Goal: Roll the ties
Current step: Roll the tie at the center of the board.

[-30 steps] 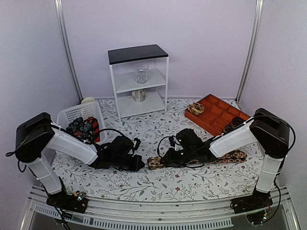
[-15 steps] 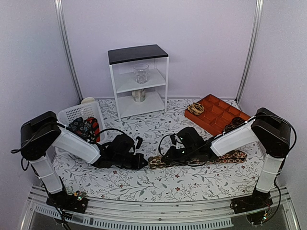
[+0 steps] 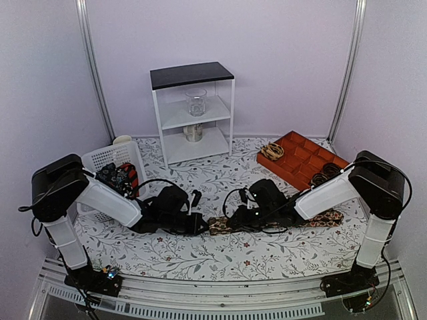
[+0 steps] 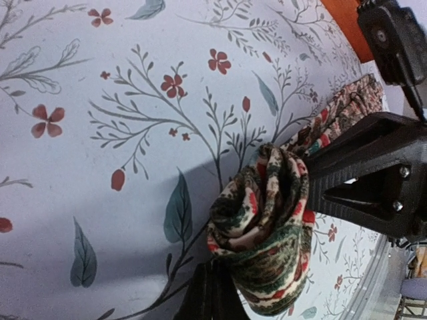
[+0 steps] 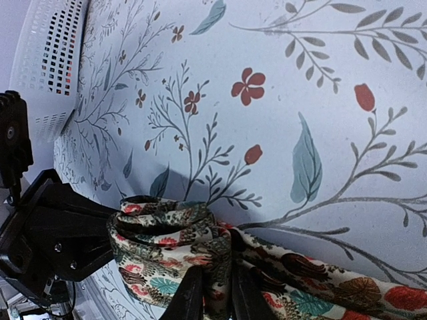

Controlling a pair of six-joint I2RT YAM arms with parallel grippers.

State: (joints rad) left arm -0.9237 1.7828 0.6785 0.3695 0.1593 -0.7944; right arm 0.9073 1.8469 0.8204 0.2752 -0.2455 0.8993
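Observation:
A brown tie with pale and red floral print lies across the table, its left end wound into a small roll and its tail running right. My right gripper is part open on the tie, with fabric between its fingers at the roll's right side. My left gripper is shut, with its fingertips against the roll's left edge and no fabric seen between them. More ties lie in the white basket.
A white shelf unit with a glass jar stands at the back. An orange compartment tray at the right holds rolled ties. The white basket's wall is near the left arm.
My left gripper has moved right, up to the tie's end. That end has bunched into a tighter roll between the two grippers.

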